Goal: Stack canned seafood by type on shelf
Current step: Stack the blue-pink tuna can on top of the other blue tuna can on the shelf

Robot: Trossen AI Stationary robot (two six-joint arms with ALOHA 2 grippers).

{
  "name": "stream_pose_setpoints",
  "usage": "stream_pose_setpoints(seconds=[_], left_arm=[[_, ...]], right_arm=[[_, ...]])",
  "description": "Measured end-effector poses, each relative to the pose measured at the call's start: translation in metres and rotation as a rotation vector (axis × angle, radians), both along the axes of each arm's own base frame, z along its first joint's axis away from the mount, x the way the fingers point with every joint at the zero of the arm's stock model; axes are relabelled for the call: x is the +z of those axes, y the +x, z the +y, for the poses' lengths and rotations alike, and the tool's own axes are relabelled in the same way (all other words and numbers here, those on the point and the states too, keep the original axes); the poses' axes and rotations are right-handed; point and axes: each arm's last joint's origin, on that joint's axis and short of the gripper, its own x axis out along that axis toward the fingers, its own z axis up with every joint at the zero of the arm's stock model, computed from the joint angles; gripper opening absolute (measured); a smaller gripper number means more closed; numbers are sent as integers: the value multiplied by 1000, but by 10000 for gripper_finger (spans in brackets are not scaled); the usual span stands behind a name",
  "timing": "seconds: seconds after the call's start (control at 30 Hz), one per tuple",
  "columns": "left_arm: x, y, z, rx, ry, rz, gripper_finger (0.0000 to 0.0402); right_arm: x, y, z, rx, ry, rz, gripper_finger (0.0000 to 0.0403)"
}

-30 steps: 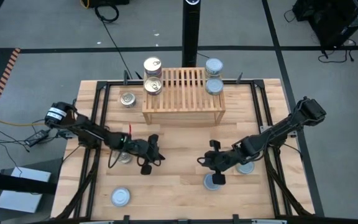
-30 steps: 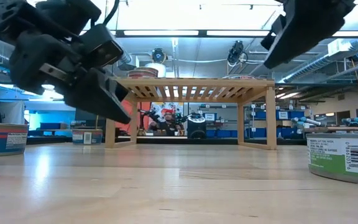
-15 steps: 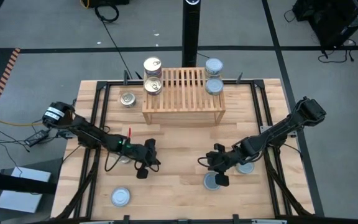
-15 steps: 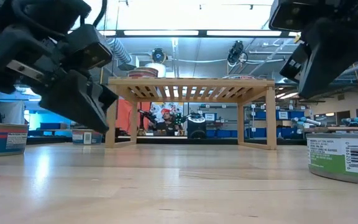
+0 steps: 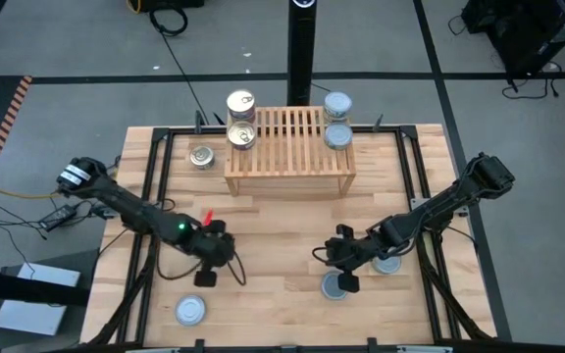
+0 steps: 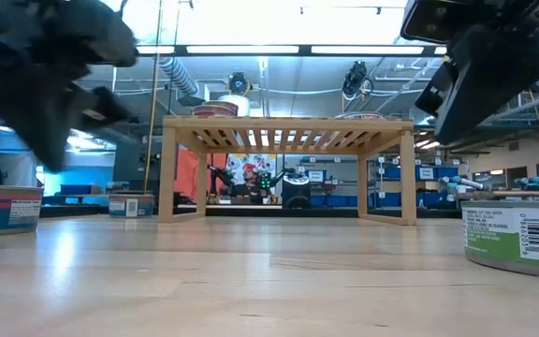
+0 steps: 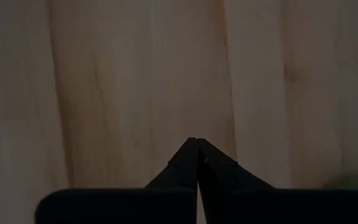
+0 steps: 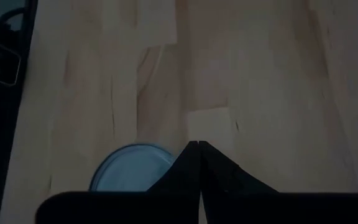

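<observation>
shelf (image 5: 288, 147) sitting at the far middle of the wooden table (image 5: 282, 304), light wood, slatted top. two gold-lidded tins (image 5: 241, 134) at its left end, one right behind the other, and two blue-silver tins (image 5: 337, 134) at its right end, same arrangement. one more gold-lidded tin (image 5: 202, 156) down on the table just left of the shelf.

left gripper (image 5: 204, 278) out over the near-left part of the table, pointing down at bare wood, jaws pinched fully together with nothing between them. silver-lidded tin (image 5: 191, 311) close by on the near side, not touching.

right gripper (image 5: 347, 281) near the right-middle, jaws closed tight too, holding nothing. blue-lidded tin (image 5: 336, 285) right under its tip, poking out beside the fingers (image 8: 191, 163) in the right wrist view; contact or just hovering, can't tell. another tin (image 5: 388, 263) just to the right, partly tucked under the arm.

from table height, green-labelled tin (image 6: 522, 239) at the right edge and blue-labelled tin (image 6: 6, 208) at the left.
</observation>
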Motion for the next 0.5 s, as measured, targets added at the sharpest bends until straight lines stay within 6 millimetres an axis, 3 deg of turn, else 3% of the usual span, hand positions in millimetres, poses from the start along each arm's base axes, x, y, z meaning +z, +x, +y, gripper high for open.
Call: stream_pose_setpoints(seconds=[0.13, 0.27, 0.5], left_arm=[[1, -17, -5, 78, 39, 155, 8], [-11, -35, -6, 159, 75, 256, 8], [-28, -42, -10, 172, 57, 162, 8]], right_arm=[[0, 0, 0, -10, -17, -8, 10], [0, 0, 0, 2, -35, -14, 11], [0, 1, -1, 5, -75, -30, 11]])
